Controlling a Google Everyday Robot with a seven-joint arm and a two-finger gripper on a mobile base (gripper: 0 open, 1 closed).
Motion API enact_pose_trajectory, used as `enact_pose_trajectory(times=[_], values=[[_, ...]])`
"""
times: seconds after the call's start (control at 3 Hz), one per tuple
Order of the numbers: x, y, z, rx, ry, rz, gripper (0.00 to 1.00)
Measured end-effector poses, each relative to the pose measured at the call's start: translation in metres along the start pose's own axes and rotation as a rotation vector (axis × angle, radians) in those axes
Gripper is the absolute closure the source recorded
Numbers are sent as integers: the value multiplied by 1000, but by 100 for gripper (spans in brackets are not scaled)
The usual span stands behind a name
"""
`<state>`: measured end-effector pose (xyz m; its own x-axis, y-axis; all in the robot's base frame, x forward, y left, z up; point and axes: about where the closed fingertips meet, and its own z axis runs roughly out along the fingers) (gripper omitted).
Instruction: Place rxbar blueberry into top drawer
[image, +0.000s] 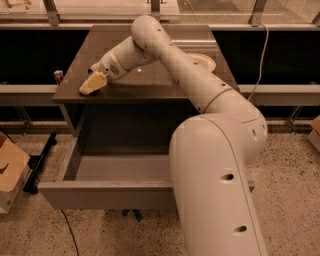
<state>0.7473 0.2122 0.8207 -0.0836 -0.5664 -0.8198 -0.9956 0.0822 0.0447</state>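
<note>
The robot's bulky arm (215, 170) fills the right foreground and covers the right part of the top drawer (100, 195), and the rxbar blueberry cannot be made out anywhere, so neither its place nor its look can be told. The pale end effector (93, 84) sits low over the front left corner of the dark tabletop (150, 82), touching or nearly touching it, and whether it is open, closed or holding anything cannot be told. The drawer stands pulled out below the tabletop, its grey inside bare where visible, and a small red-and-white can (58, 76) shows just past the tabletop's left edge.
</note>
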Motion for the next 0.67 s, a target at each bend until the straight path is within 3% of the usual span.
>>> enact_pose_trajectory(times=[0.33, 0.67], values=[[-4, 0, -2, 0, 0, 0, 89], [-4, 0, -3, 0, 0, 0, 100]])
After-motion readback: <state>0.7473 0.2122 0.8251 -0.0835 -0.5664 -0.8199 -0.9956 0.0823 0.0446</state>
